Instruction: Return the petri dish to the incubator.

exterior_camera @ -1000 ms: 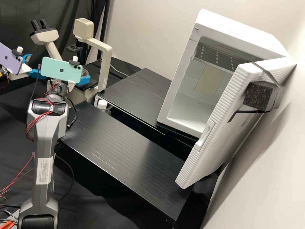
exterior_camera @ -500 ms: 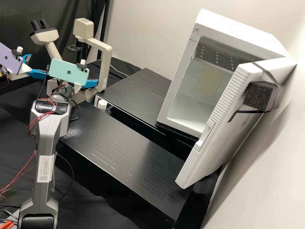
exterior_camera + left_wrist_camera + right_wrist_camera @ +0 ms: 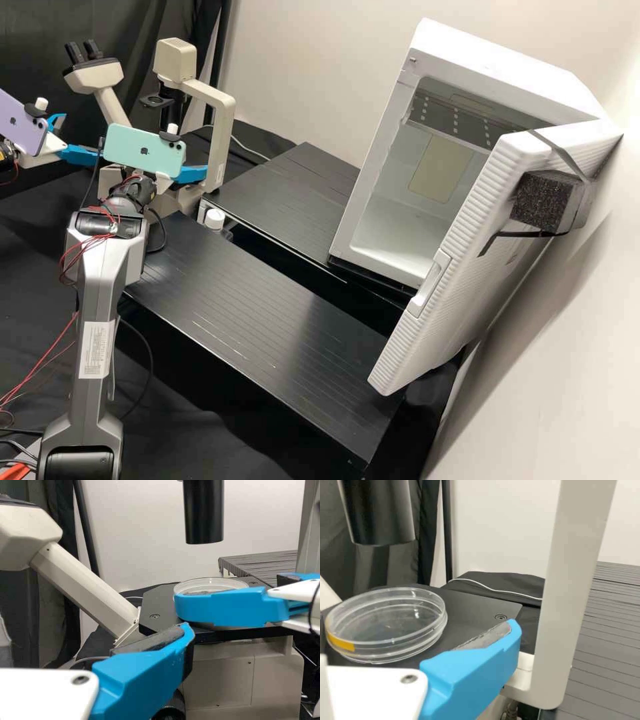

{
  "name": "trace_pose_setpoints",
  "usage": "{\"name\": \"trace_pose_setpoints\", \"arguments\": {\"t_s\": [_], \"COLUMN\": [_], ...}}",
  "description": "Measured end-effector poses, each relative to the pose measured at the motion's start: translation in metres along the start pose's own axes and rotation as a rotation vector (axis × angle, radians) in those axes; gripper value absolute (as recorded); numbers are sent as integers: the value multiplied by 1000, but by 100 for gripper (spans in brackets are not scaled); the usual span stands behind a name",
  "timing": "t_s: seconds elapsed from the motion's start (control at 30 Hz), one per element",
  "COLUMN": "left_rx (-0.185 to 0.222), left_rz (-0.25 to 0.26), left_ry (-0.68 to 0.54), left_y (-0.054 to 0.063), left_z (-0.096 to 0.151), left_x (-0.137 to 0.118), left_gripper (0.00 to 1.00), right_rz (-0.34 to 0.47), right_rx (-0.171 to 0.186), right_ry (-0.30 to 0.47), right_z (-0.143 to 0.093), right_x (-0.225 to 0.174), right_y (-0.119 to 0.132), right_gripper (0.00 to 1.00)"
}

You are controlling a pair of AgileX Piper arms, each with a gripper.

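In the high view, my right gripper (image 3: 191,175) is at the microscope (image 3: 217,120), behind the teal phone; my left gripper (image 3: 79,137), fingers apart, stands left of it. The clear petri dish (image 3: 385,625), with a yellow strip, lies on the dark stage in the right wrist view, beside one finger of my right gripper (image 3: 475,672), which is open. In the left wrist view, the other finger overlaps the dish (image 3: 210,583); whether they touch I cannot tell. A finger of my left gripper (image 3: 147,667) is nearer. The white incubator (image 3: 407,233) has its door swung out.
The incubator door (image 3: 460,267) juts over the right end of the front black platform (image 3: 260,313). Another black platform (image 3: 287,200) reaches from the microscope to the incubator. A white-capped bottle (image 3: 214,219) is at its left end. The microscope's pillar (image 3: 575,590) rises beside the right gripper.
My right gripper has shifted rightwards in the high view; the dish, glimpsed between its fingers a second ago, is hidden there now. The left gripper has hardly moved.
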Motion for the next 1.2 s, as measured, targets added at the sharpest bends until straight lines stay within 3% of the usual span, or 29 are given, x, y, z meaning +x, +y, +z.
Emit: {"name": "trace_pose_setpoints", "arguments": {"t_s": [0.43,0.9,0.93,1.2], "left_rx": [0,0,0,0], "left_rz": [0,0,0,0], "left_ry": [0,0,0,0], "left_y": [0,0,0,0], "left_z": [0,0,0,0], "left_x": [0,0,0,0], "left_gripper": [100,100,100,100], "right_rz": [0,3,3,0], "right_rx": [-10,-44,-44,-53], "right_ry": [-29,-52,-52,-58], "right_z": [1,5,5,4], "right_x": [8,13,13,15], "right_y": [-15,-20,-20,-19], "right_gripper": [100,100,0,0]}}
